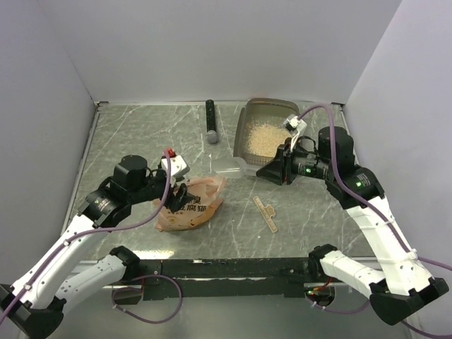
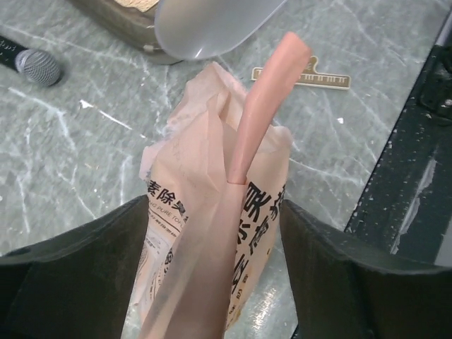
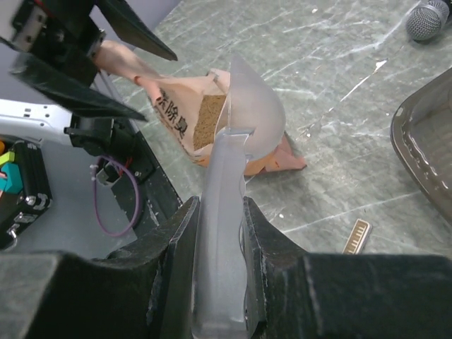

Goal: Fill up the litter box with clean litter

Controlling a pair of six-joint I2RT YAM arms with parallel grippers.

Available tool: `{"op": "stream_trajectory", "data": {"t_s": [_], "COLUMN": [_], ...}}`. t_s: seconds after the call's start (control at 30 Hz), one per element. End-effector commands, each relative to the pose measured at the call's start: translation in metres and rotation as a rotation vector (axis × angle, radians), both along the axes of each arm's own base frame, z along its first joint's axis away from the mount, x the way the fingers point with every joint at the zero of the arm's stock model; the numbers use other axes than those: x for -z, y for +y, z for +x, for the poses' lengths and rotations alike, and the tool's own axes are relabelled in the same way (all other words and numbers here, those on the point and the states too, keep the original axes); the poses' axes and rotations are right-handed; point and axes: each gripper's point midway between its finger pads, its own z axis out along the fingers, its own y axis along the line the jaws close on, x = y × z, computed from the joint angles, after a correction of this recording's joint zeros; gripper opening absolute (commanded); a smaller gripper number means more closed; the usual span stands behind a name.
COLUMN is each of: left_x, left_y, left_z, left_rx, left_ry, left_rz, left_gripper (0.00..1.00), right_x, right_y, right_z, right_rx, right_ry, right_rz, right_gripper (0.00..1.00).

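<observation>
Marble tabletop (image 1: 141, 134): right hand (image 3: 220, 240) grips scoop (image 3: 251, 106); left hand (image 2: 212, 212) straddles pouch (image 2: 183, 141).

The top external camera looks down from high behind the near edge over the whole tabletop (image 1: 141, 134). The left wrist camera sits close on the pouch (image 2: 205, 176), between its jaws. The right wrist camera faces along the scoop (image 3: 236, 127) toward that pouch. All three catch the litter box (image 1: 242, 133).

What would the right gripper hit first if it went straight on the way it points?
The right gripper holds a scoop that leads, so its bowl would probably meet the open mouth of the pouch first; the gap between them is hard to judge.
</observation>
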Motion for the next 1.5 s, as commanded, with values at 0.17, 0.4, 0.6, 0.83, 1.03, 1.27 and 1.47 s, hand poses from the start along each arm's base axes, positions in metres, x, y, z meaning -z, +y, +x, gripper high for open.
{"op": "stream_trajectory", "data": {"t_s": [0.17, 0.4, 0.6, 0.83, 1.03, 1.27, 1.47], "left_x": [0.005, -0.006, -0.021, -0.023, -0.028, -0.032, -0.04], "left_y": [0.008, 0.012, 0.02, 0.012, 0.008, 0.003, -0.008], "left_z": [0.003, -0.01, -0.019, -0.03, -0.034, -0.033, -0.034], "left_rx": [-0.07, -0.077, -0.084, -0.024, 0.007, 0.017, 0.053], "left_ry": [-0.027, -0.077, -0.155, -0.169, -0.181, -0.193, -0.219], "left_rz": [0.065, -0.001, -0.058, -0.121, -0.148, -0.148, -0.157], "left_gripper": [0.01, 0.01, 0.01, 0.01, 0.01, 0.01, 0.01], "right_x": [-0.017, -0.022, -0.021, -0.009, 0.004, 0.01, 0.018], "right_y": [-0.001, 0.01, 0.02, 0.03, 0.035, 0.035, 0.047], "right_z": [-0.008, -0.006, -0.009, -0.011, -0.015, -0.027, -0.033], "right_rx": [-0.04, -0.087, -0.129, -0.148, -0.181, -0.232, -0.29], "right_ry": [0.034, 0.073, 0.119, 0.156, 0.188, 0.212, 0.263], "right_rz": [-0.041, -0.056, -0.107, -0.185, -0.254, -0.305, -0.335], "right_gripper": [0.0, 0.0, 0.0, 0.0, 0.0, 0.0, 0.0]}}
